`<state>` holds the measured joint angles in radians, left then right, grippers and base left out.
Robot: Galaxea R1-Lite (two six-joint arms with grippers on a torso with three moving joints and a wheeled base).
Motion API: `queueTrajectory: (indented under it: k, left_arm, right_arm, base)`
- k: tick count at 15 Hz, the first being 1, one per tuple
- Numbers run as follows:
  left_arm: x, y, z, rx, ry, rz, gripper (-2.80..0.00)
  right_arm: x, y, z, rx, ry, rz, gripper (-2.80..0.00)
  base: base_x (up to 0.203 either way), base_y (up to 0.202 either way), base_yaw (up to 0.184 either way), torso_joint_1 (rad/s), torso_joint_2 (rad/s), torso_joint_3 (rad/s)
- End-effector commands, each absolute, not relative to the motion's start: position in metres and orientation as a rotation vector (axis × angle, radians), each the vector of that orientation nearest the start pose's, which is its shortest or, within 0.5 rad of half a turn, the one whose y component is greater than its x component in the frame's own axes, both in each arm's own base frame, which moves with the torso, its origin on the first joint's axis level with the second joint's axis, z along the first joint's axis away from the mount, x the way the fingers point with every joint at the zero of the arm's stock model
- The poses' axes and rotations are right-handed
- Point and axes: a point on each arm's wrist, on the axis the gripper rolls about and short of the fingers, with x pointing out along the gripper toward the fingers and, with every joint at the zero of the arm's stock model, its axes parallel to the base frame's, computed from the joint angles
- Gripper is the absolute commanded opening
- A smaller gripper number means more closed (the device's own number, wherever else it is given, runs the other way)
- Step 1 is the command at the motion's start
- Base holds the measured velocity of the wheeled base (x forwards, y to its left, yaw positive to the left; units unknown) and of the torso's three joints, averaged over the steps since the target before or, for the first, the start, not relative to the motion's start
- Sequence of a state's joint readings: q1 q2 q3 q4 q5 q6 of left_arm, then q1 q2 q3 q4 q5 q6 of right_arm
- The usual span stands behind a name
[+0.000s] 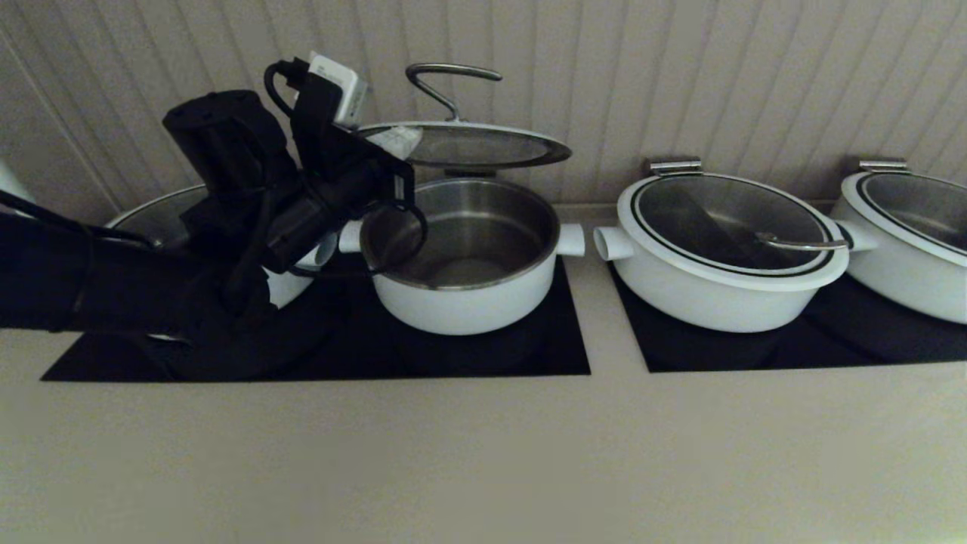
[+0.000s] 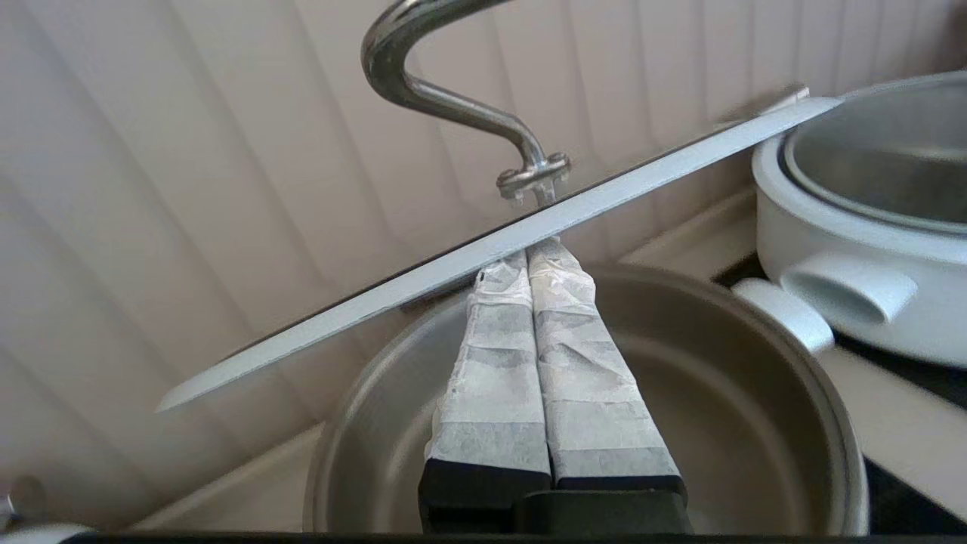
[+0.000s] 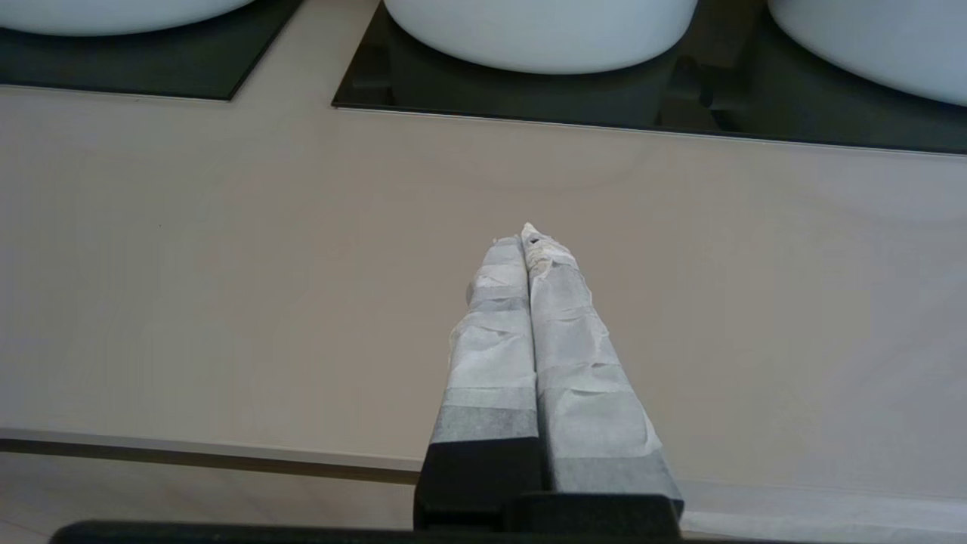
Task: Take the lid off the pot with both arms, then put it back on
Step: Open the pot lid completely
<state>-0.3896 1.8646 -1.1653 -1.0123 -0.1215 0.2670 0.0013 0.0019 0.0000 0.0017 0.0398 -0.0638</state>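
Glass and white-rimmed, the lid [image 1: 468, 145] hangs tilted in the air just above the open pot [image 1: 461, 253], which sits on a black mat on the bench [image 1: 483, 453]. Only the left tool [image 2: 535, 261] carries it: the taped fingers [image 2: 498, 363] are pressed together with their tips touching the lid's rim from below, so how firmly they pinch it cannot be seen. The arched steel handle [image 1: 446, 83] stands free, gripped by nothing. The right tool [image 3: 529, 238] hovers low over bare bench, well apart from the pot, its fingers pressed together on nothing.

Judging from this, the lift is still going on and the return comes after. A one-sided edge hold invites tilting, so the lid should come down slowly, brought level and centred over the pot's steel rim.
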Motion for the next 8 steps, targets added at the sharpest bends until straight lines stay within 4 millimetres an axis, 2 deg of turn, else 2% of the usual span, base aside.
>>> queueTrajectory:
  k: [1,5,8]
  left_arm:
    - [0.3419,-0.1434,0.268,0.214,-0.406,-0.458,-2.8]
    - [0.3474,-0.1456,0.2763,0.208,-0.45,-0.451,-2.8]
    - [0.3497,-0.1466,0.2747,0.208,-0.448,-0.451,-2.8]
  right_arm:
    - [-0.0227,0.0009,0.0754,-0.064,0.002,0.042,-2.8]
    - [-0.0227,0.0009,0.0753,-0.064,0.001,0.041,-2.8]
    - [-0.0227,0.0009,0.0754,-0.064,0.002,0.042,-2.8]
  base:
    - [0.0,0.0,0.0,0.0,0.0,0.0]
    - [0.0,0.0,0.0,0.0,0.0,0.0]
    - [0.0,0.0,0.0,0.0,0.0,0.0]
